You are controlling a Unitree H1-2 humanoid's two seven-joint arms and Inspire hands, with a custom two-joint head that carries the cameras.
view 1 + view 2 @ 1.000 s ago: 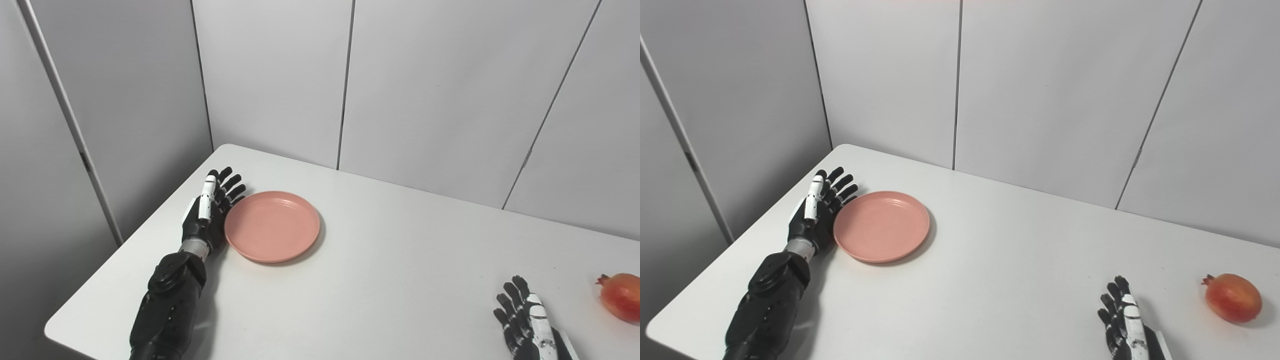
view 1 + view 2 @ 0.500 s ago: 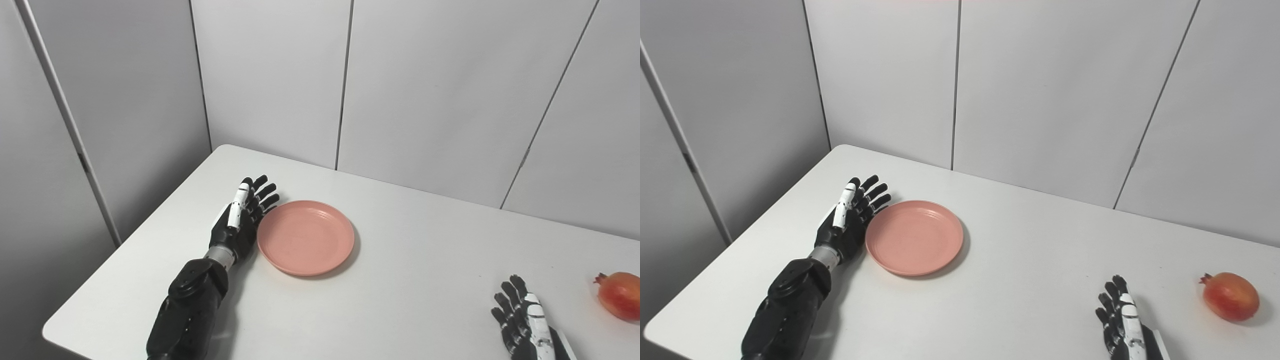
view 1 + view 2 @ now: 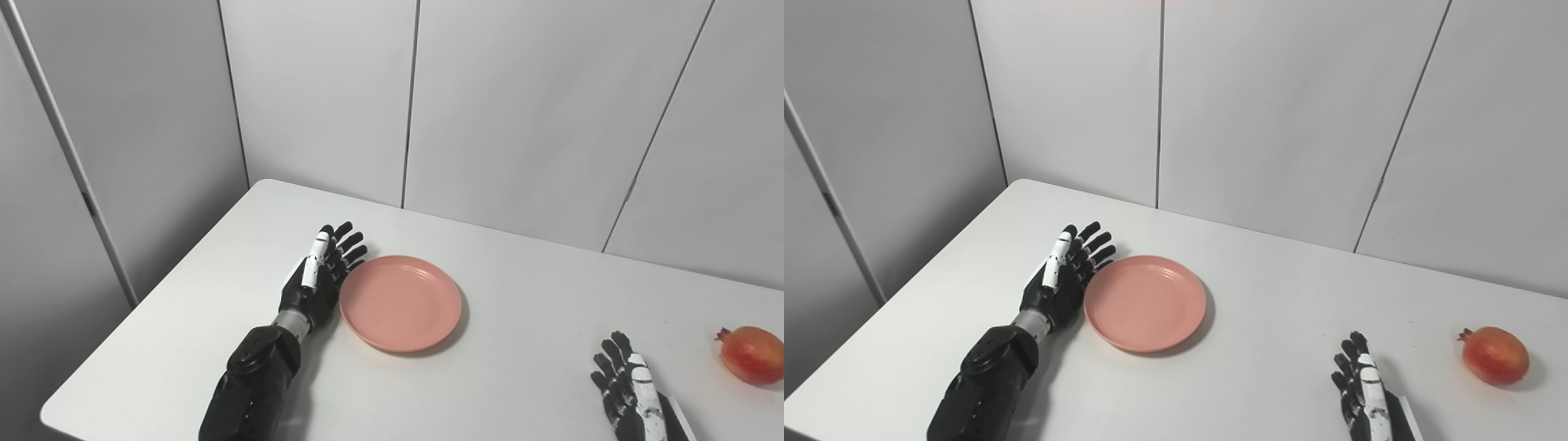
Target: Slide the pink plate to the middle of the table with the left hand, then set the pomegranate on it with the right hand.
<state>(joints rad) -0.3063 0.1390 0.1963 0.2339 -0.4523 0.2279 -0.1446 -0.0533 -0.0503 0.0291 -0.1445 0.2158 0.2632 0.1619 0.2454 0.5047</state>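
Left hand [image 3: 315,278] – fingers spread, flat against the pink plate's [image 3: 400,303] left rim – right hand [image 3: 1363,392] spread, empty.

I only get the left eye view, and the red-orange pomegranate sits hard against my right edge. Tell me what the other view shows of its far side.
Observer: In the right eye view the round red-orange pomegranate is whole. Its far side is rounded and smooth, and nothing touches it there.
Operator: Now report what is to the right of it.
Observer: The white table carries on past it to the edge of the picture. Only the fruit's own shadow shows on that stretch.
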